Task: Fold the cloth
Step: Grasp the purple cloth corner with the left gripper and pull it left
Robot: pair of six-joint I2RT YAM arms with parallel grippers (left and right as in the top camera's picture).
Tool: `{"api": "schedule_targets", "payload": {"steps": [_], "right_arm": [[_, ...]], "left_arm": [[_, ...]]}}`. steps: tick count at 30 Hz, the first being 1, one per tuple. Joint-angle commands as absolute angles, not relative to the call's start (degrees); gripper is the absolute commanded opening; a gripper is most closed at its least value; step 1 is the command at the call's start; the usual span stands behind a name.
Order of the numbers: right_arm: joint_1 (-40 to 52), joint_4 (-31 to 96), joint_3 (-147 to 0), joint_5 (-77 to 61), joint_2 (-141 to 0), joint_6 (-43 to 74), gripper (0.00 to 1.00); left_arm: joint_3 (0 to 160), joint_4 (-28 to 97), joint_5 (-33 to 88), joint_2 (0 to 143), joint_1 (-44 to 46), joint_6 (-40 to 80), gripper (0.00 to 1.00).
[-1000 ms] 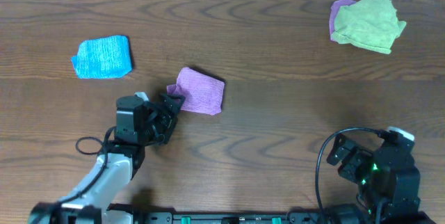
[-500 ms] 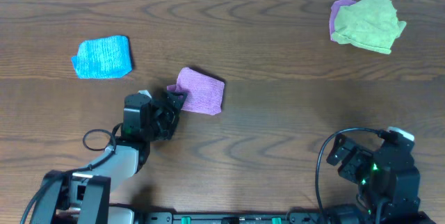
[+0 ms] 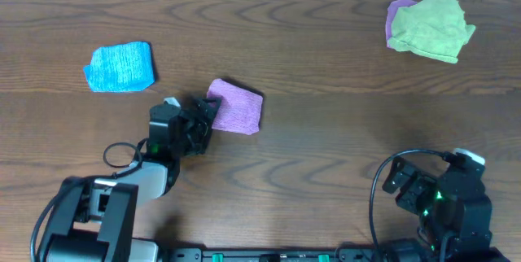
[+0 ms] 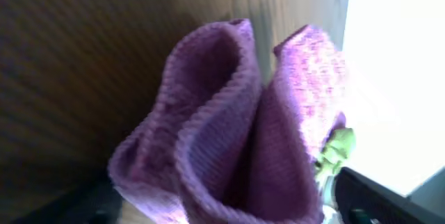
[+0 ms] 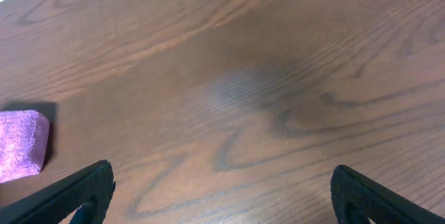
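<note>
A purple cloth (image 3: 236,107), folded into a small rectangle, lies left of the table's middle. In the left wrist view it (image 4: 229,133) fills the middle of the frame, its doubled layers seen edge-on. My left gripper (image 3: 203,115) is at the cloth's left edge; its dark fingers (image 4: 375,196) sit wide apart at the frame's sides with the cloth's edge between them, so it looks open. My right gripper (image 5: 222,189) is open and empty over bare wood at the front right, where it also shows in the overhead view (image 3: 400,177). The cloth shows far left in the right wrist view (image 5: 21,144).
A folded blue cloth (image 3: 120,67) lies at the back left. A crumpled green cloth (image 3: 433,24) lies on another purple cloth (image 3: 396,10) at the back right. Cables trail beside both arm bases near the front edge.
My left arm has shifted up and to the right, bringing its gripper closer onto the purple cloth's left edge. The cloth and the right arm have not moved.
</note>
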State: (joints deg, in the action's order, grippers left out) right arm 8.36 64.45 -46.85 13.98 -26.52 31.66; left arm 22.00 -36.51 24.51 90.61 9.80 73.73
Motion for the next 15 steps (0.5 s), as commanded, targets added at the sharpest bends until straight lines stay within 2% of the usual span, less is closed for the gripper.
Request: {"api": "schedule_targets", "payload": {"steps": [1,3,9,15], "right_arm": [[7.9,64.31,-46.65,14.74,-26.37,32.53,0.99],[7.9,64.31,-46.65,14.74,-26.37,32.53,0.99],[7.9,64.31,-46.65,14.74,-26.37,32.53,0.99],[7.9,64.31,-46.65,14.74,-26.37,32.53,0.99]], "left_arm": [[21.58,-35.33,21.45,94.48,11.49,73.95,0.91],[22.06,-35.48,20.84,95.37,12.25,73.95,0.89],[22.46,-35.09,17.87,96.27,12.82,73.93,0.71],[22.46,-34.94,16.03,96.36,12.82,73.03,0.57]]}}
